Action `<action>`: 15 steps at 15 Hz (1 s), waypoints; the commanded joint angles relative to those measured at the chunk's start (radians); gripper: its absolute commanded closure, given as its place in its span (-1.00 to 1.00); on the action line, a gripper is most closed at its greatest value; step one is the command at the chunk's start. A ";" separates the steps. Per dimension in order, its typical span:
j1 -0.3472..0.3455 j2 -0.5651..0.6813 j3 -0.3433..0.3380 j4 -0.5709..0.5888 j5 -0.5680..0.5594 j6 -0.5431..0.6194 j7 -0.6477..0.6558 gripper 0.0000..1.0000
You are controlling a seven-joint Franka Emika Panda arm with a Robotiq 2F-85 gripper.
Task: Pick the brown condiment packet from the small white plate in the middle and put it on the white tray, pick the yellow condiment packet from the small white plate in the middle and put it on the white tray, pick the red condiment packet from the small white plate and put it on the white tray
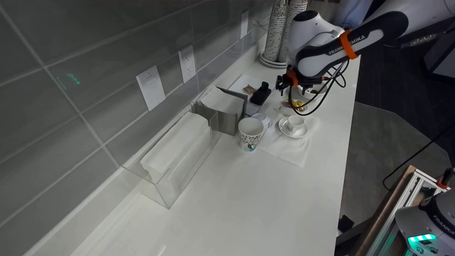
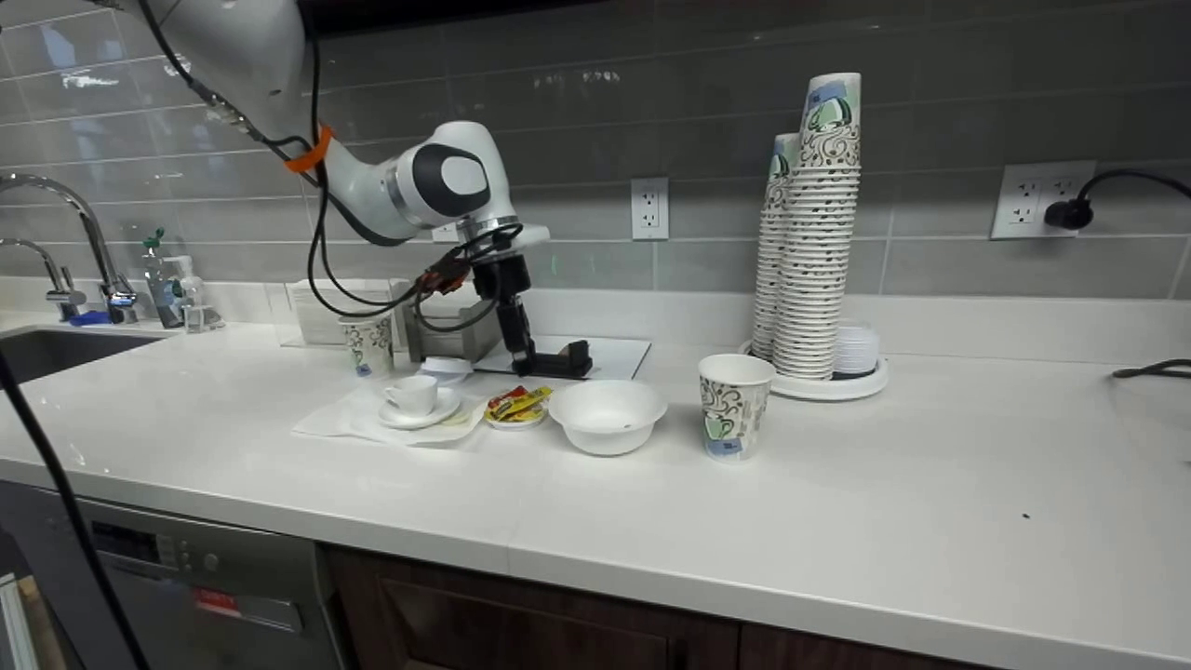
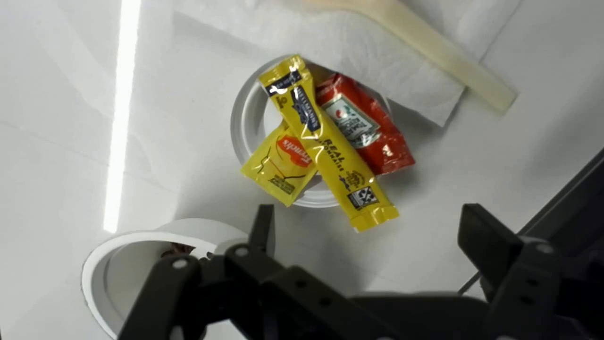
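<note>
Presently the tool, spread wide and holding nothing, is near the plate. On it, a long yellow packet overlies a small yellow packet and a red packet. Beyond the plate, a tray carries a brown packet.

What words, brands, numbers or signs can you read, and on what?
"HELLMANN'S": long yellow packet
"REAL MAYONNAISE": same packet
"French's": smaller yellow packet
"FRANK…MIKA": robot arm, orange band hiding the middle
"FRANKA": gray robot part, lower right of an exterior view
Too small or blurred: print on the red packet, brown packet, white wall card, red dishwasher sticker; fine print on both yellow packets.
</note>
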 commanded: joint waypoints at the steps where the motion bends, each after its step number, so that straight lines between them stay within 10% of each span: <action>1: 0.018 0.018 -0.032 -0.009 -0.044 0.027 0.058 -0.80; 4: 0.018 0.034 -0.040 -0.004 -0.042 0.018 0.066 -0.54; 15: 0.030 0.064 -0.071 -0.032 -0.061 0.229 0.065 -0.52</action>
